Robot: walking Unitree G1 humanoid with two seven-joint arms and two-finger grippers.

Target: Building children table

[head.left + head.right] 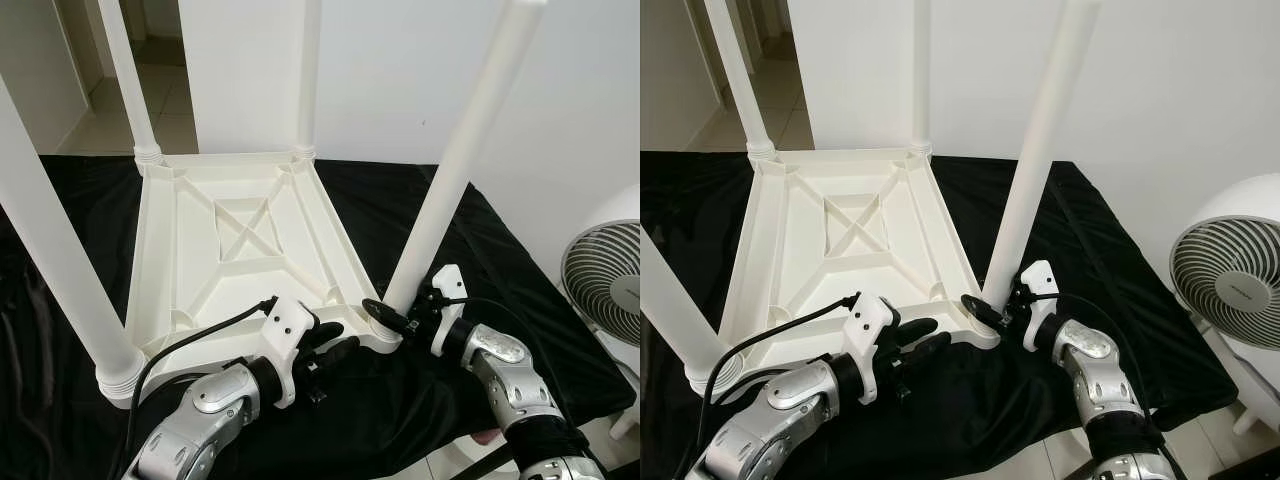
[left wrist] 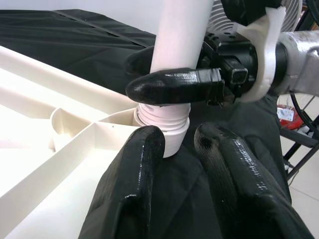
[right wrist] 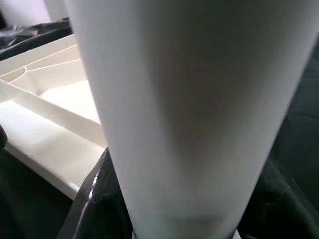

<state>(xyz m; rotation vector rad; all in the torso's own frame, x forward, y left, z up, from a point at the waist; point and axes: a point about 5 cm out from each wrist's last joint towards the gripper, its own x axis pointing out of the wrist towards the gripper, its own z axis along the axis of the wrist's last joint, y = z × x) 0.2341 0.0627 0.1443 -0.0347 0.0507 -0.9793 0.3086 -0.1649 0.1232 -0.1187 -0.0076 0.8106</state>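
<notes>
A white plastic children's table [image 1: 190, 250] lies upside down on a black cloth [image 1: 480, 250], with a white leg standing up from each corner. My right gripper [image 1: 395, 318] is shut on the base of the near-right leg [image 1: 450, 180], just above its threaded socket [image 2: 162, 119]. In the left wrist view one of its black fingers [image 2: 169, 85] wraps the front of that leg, and the right wrist view has the leg [image 3: 184, 99] close up. My left gripper [image 1: 335, 342] sits open, low at the table's near edge beside that corner, its fingers [image 2: 142, 164] apart over the cloth.
The near-left leg [image 1: 50, 250] rises tall close to my left arm. Two far legs [image 1: 130, 80] [image 1: 308, 70] stand at the back before a white wall. A white fan [image 1: 605, 270] stands on the floor to the right of the cloth's edge.
</notes>
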